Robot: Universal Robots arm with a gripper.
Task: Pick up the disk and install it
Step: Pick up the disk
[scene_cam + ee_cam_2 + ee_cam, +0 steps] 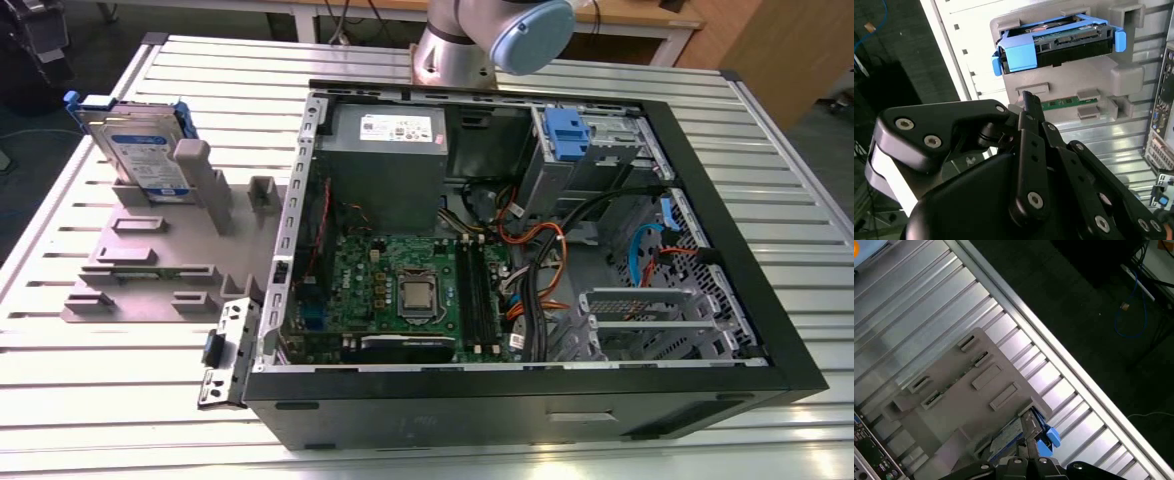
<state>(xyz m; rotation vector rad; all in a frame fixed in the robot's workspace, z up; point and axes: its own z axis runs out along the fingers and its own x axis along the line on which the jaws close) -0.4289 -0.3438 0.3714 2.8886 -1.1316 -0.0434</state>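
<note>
Slatted table bears disk upright in grey rack beside computer case.

Lab or workshop: slatted aluminium bench, opened computer case, grey fixture tray, cables on dark floor.

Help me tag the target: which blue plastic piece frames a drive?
The blue plastic bracket around the silver disk on the grey fixture; the blue clip inside the black case holds none.

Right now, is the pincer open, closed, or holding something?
Pincer: closed, holding nothing; it is near the silver hard drive in its blue plastic bracket.
</note>
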